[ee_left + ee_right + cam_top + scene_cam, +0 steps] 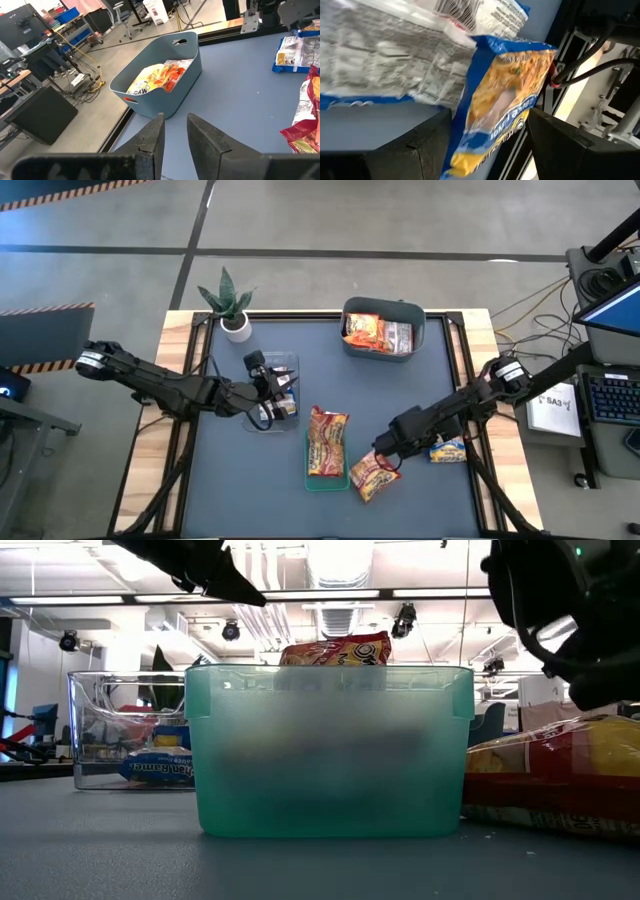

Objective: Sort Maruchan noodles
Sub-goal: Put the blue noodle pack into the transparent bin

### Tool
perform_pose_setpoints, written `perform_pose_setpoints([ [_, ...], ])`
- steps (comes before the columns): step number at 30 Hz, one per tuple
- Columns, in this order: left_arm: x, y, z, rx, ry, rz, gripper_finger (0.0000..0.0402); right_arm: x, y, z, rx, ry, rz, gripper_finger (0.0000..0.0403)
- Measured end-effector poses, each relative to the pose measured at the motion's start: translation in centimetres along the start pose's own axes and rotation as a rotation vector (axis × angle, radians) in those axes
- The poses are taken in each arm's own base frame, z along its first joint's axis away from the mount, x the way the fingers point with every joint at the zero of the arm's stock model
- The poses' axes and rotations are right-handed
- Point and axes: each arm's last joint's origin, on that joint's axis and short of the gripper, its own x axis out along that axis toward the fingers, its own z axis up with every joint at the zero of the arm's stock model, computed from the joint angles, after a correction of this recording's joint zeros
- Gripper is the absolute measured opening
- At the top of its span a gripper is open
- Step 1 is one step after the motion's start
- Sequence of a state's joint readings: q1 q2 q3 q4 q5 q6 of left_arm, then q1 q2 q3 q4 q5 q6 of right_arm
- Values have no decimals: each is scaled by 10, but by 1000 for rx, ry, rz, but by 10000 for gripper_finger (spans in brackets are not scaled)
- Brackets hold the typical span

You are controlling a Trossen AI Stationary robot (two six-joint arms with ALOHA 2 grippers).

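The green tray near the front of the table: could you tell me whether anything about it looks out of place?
An orange-red packet lies on the table beside the green tray, overlapping its corner instead of lying inside. Another orange-red packet sits in the tray, poking past its far edge.

potted plant (228, 302) at table's (230, 490) far-left corner, grey-blue bin (383, 310) far side, clear bin (90, 730), green tray (327, 480) (near edge)

Glossy crinkled plastic noodle packets (328, 442)
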State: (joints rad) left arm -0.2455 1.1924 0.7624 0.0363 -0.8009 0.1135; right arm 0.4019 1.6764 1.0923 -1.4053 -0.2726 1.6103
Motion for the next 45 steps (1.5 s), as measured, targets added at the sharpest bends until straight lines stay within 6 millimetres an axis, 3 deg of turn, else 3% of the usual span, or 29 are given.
perform_pose_setpoints([
  [7, 0, 0, 0, 0, 0, 0, 64, 11, -3, 3, -17, 14, -38, 232],
  [15, 0, 0, 0, 0, 0, 0, 64, 18, -3, 5, -43, 14, -38, 141],
  [23, 0, 0, 0, 0, 0, 0, 64, 8, 0, 2, -90, 16, -9, 60],
  [35, 0, 0, 0, -4, 0, 0, 64, -12, -8, -3, -150, -2, -68, 47],
  [45, 0, 0, 0, -4, 0, 0, 64, -46, -10, -6, -199, -202, 19, 47],
])
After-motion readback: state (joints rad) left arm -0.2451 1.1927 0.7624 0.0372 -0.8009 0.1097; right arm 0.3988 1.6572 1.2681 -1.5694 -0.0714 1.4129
